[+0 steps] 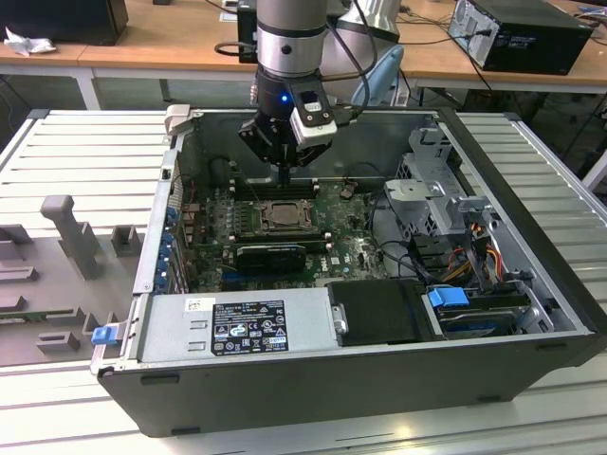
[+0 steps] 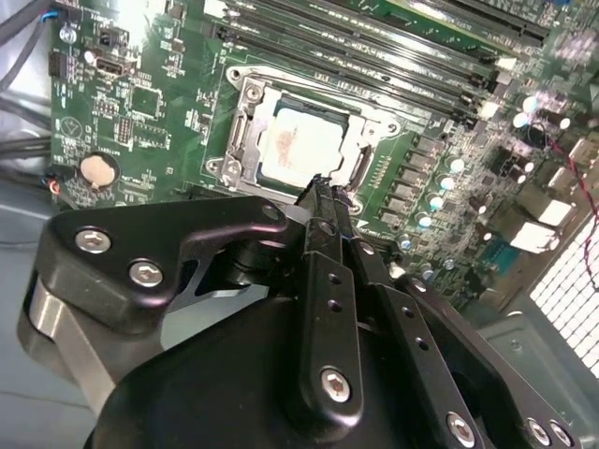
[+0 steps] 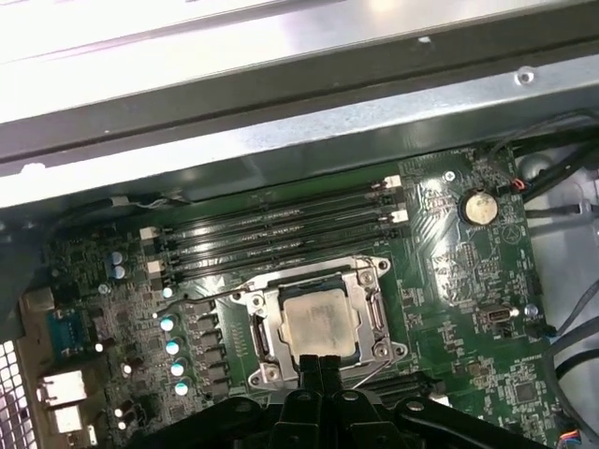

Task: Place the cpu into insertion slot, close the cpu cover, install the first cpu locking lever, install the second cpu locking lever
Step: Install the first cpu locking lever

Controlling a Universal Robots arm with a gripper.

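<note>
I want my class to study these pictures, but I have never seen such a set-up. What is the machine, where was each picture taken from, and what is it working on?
The machine is a robot arm ending in a claw. The exterior view looks from off the arm at an open computer case on a metal table. Both wrist views come from cameras riding on the arm, looking past the claw at the motherboard. There the cpu sits in the insertion slot, with the cpu cover lying flat around it. The claw is shut, empty, close to the slot's edge.
</note>
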